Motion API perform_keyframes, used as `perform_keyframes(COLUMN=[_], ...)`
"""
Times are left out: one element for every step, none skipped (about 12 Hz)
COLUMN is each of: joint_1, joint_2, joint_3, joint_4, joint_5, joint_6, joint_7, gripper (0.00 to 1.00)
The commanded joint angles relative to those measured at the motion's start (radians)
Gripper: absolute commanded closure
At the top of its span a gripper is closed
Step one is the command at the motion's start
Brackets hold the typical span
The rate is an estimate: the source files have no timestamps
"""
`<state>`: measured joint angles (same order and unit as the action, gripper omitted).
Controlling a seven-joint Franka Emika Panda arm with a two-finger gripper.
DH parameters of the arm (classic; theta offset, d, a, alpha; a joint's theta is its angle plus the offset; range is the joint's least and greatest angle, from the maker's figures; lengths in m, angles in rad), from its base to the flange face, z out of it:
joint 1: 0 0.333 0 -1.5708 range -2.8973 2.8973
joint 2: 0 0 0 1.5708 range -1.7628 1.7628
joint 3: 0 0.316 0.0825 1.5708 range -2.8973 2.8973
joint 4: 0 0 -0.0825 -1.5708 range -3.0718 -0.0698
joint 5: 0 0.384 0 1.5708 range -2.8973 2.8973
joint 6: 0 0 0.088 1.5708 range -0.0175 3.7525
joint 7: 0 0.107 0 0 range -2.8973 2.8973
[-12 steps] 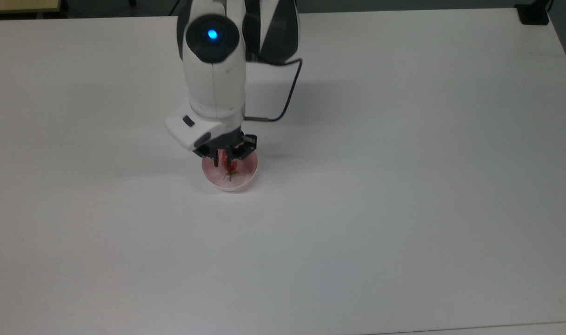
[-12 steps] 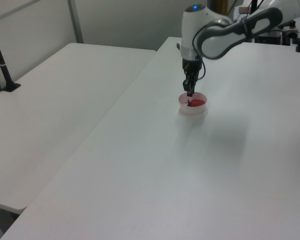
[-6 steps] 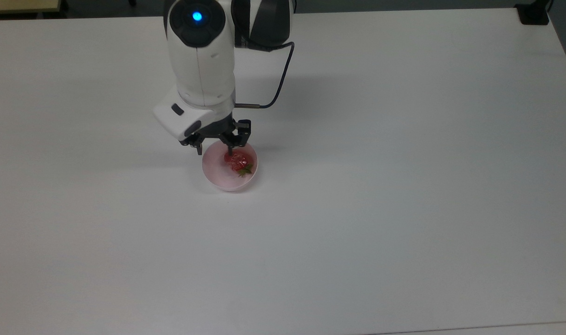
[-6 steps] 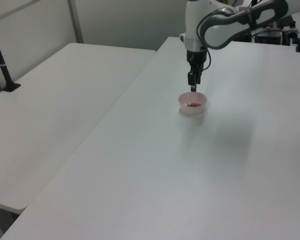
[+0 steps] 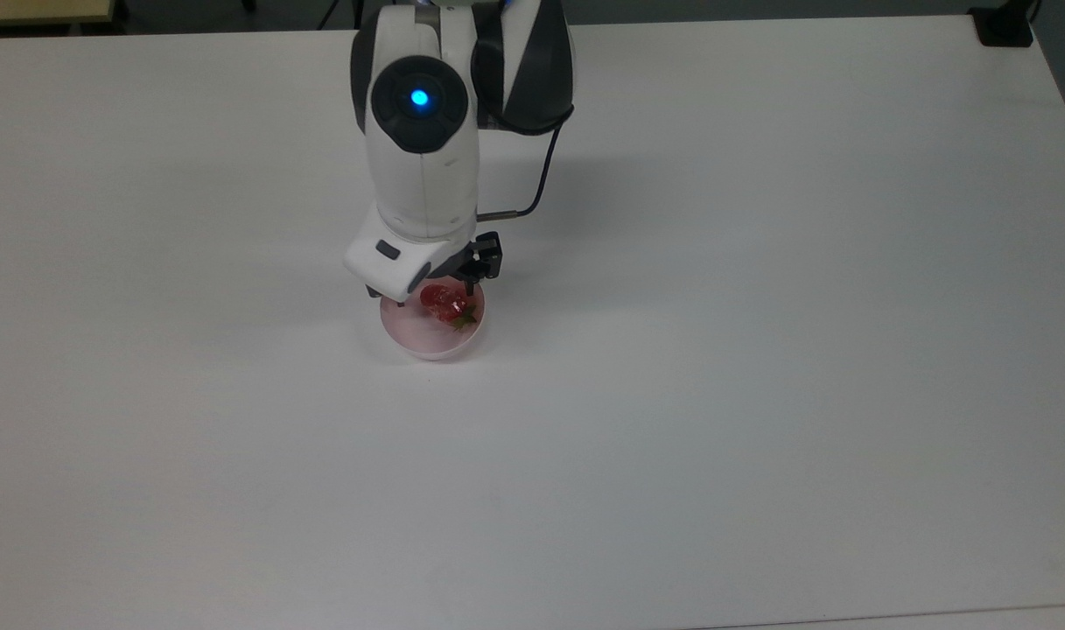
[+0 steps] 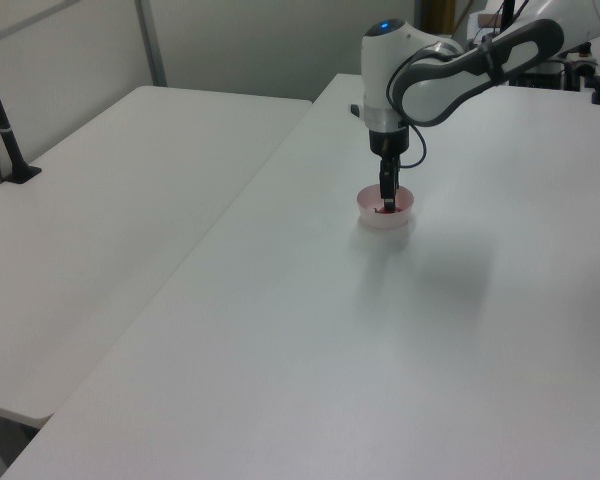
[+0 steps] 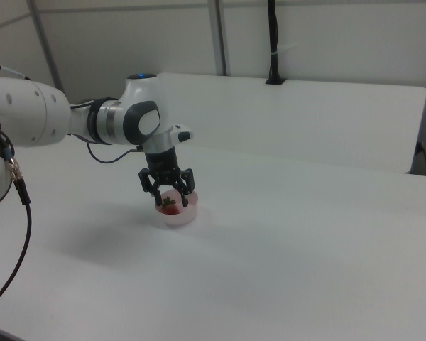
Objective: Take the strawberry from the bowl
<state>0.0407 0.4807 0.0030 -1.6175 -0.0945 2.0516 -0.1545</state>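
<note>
The pink bowl (image 5: 433,332) sits on the white tabletop (image 5: 760,350). The red strawberry (image 5: 445,303) lies inside it, green leaves toward the top view's right. The white arm (image 5: 420,175) hangs over the bowl's far edge

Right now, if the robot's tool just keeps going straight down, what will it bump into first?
Most likely the strawberry. The open tool points down into the bowl, with the berry lying between its fingers. Depth is hard to judge, so a fingertip might touch the bowl's inside first.

White arm (image 5: 420,175), black gripper (image 7: 167,196)
</note>
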Motion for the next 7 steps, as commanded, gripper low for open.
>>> perform_keyframes(joint_1=[0.015, 0.015, 0.015, 0.015, 0.015, 0.015, 0.015], joint_2=[0.019, 0.019, 0.019, 0.019, 0.019, 0.019, 0.019], joint_3=[-0.005, -0.005, -0.006, -0.006, -0.006, -0.005, -0.005], joint_4=[-0.012, -0.018, -0.027, -0.032, -0.032, -0.032, -0.032], joint_5=[-0.048, -0.057, -0.06, -0.062, -0.073, -0.074, -0.073], joint_6=[0.032, 0.032, 0.032, 0.032, 0.032, 0.032, 0.032], joint_7=[-0.031, -0.054, -0.08, -0.089, -0.091, -0.089, -0.086], gripper=[0.21, 0.21, 0.22, 0.26, 0.37, 0.49, 0.6])
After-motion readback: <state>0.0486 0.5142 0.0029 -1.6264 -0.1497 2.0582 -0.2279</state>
